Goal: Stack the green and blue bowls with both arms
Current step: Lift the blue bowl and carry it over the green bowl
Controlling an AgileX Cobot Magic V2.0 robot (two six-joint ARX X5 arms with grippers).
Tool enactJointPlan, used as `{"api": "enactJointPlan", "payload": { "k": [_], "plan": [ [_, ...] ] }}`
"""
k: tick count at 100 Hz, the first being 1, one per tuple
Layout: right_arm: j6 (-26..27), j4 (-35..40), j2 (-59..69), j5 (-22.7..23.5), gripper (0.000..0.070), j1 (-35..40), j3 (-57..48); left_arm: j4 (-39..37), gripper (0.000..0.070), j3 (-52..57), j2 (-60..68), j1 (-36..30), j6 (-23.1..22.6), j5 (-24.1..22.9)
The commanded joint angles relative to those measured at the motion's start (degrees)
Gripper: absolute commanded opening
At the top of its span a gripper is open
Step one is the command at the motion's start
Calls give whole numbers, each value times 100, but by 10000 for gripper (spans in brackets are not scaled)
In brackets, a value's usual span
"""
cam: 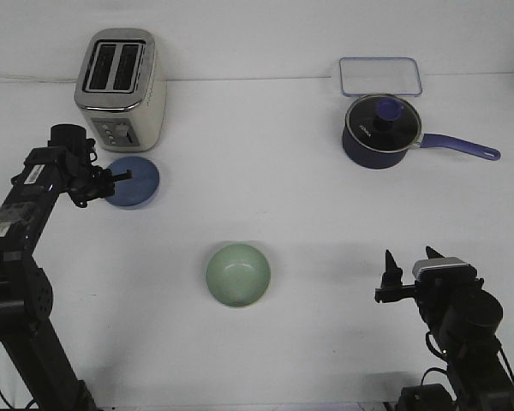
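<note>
Left hand: my left hand is out at the left rim of the blue bowl. I read that as a rim pinch. I cannot tell how far its fingers are parted, nor whether they have closed on the rim.

Right hand: my right hand waits low at the near right, fingers spread apart and gripping nothing. It is well apart from both bowls, so I judge it is parked until its turn.

Blue bowl: it sits on the table at the left, just in front of the toaster. It looks flat from here, and I can't say whether it is mouth-up or turned over.

Green bowl: the green bowl rests upright and open near the table's middle front, between the two arms. That central spot suits it as the base of the stack, within reach of either arm.

Stage: my judgement is that stacking has not begun. The bowls are well apart.

Count: two bowls, one green and one blue. Two arms. One toaster, with two slots. One dark saucepan with a lid and a handle pointing right. One clear rectangular lid or tray behind it.

Risk: the toaster stands close to the blue bowl, so I'd lift it carefully.
</note>
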State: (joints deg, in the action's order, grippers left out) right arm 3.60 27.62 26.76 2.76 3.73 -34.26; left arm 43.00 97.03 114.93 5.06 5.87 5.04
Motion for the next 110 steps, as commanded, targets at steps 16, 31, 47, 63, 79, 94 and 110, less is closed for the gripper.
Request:
{"api": "enactJointPlan", "payload": {
  "k": [16,31,47,63,79,94,110],
  "plan": [
    [2,-68,20,-22,530,4,-66,199,7,94,-758,24,-63,448],
    [2,-107,20,-22,530,4,-66,529,9,94,-1532,-44,-17,730],
    [2,-103,17,-22,530,4,-66,979,9,92,-2218,-321,-2,876],
    [2,-107,17,-22,530,4,-66,1215,9,83,-2712,-984,-2,874],
    [2,-105,17,-22,530,4,-66,1545,9,70,-2846,-1904,-24,874],
    [2,-105,17,-22,530,4,-66,1521,9,-155,-2846,-2691,-28,874],
    [2,-105,17,-22,530,4,-66,1364,9,-765,-2844,-3279,-26,874]
  ]
}}
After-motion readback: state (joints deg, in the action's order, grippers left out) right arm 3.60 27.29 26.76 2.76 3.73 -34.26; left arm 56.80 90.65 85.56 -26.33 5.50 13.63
